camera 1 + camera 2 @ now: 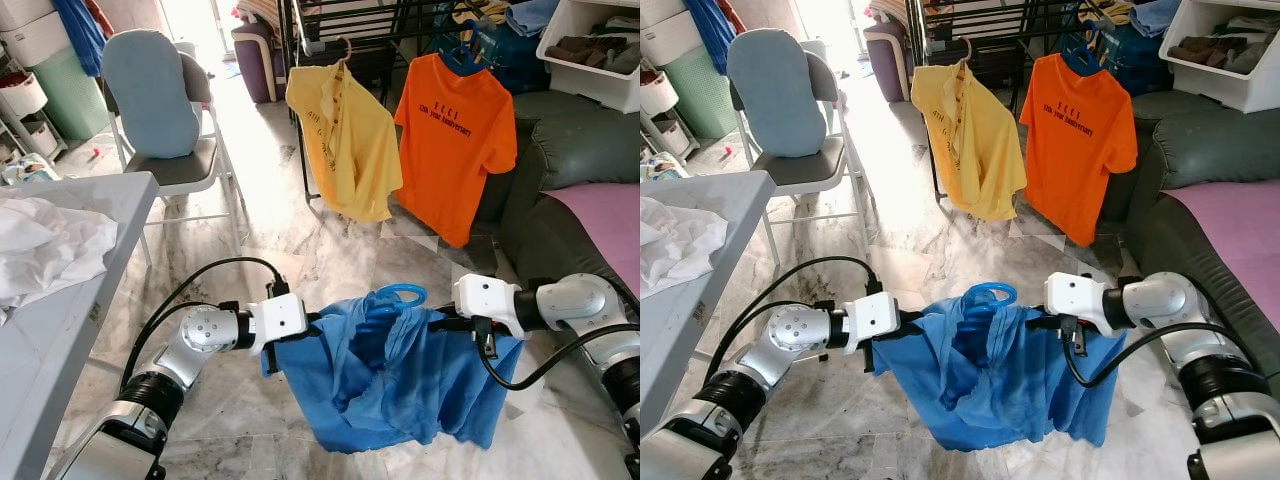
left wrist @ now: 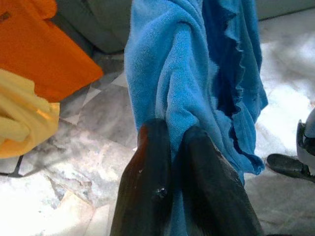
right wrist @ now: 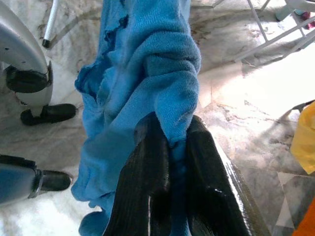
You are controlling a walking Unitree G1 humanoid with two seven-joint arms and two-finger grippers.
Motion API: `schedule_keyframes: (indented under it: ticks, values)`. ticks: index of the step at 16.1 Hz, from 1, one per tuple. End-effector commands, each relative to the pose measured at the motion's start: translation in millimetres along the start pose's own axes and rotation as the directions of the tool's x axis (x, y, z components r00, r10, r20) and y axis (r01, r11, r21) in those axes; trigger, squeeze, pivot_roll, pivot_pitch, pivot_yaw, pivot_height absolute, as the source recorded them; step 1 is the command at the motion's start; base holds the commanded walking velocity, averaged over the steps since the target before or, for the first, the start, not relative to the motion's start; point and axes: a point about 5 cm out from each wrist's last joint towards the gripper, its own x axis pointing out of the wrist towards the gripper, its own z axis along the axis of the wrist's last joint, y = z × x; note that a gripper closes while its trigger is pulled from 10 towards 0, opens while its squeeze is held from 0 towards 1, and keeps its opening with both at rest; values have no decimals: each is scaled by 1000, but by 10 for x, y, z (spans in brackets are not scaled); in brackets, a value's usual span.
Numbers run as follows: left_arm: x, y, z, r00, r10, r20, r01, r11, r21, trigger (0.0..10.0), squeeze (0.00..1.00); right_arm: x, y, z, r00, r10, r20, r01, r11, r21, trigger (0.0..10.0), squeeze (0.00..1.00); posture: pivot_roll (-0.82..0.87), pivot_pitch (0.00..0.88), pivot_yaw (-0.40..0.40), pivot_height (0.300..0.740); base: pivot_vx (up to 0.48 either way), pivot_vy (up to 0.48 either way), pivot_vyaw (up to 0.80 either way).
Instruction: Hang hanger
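Blue plastic hanger [image 1: 400,294] draped with crumpled blue cloth shirt [image 1: 390,375] | held low between both arms | left gripper [image 2: 177,142], right gripper [image 3: 172,130]: fingers clamped on shirt.

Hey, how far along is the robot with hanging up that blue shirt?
Done: the blue shirt is on its blue hanger, and a yellow shirt and an orange shirt already hang on the rack. In hand: the left gripper and right gripper each pinch a shoulder, holding it low over the floor. Left: lift it and hook it on the rack.
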Motion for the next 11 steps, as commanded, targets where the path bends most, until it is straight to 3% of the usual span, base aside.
schedule_keyframes:
  ticks: [1,7,8,9,11]
  values:
    - [-73,87,-35,998,63,-8,-63,997,-43,10000,1000,-9,-61,13,998,-69,13,69,998,3,0,0,-154,0,64,740,0,0,0]
    - [-229,-17,-65,999,14,36,-13,1000,-21,10000,1000,110,-60,-69,963,-269,-5,269,960,77,0,0,-148,0,63,740,0,0,0]
    - [-271,4,-66,998,51,47,-50,998,-35,10000,1000,140,-66,-87,944,-328,-14,328,939,102,0,0,-151,0,63,740,0,0,0]
    - [-330,57,-87,985,160,60,-153,983,-105,10000,1000,184,-59,-110,910,-415,-18,412,897,160,0,0,-150,0,62,740,0,0,0]
    - [-390,99,-167,950,311,34,-299,933,-199,10000,1000,216,-23,-161,862,-505,-51,503,837,215,0,0,-154,0,62,740,0,0,0]
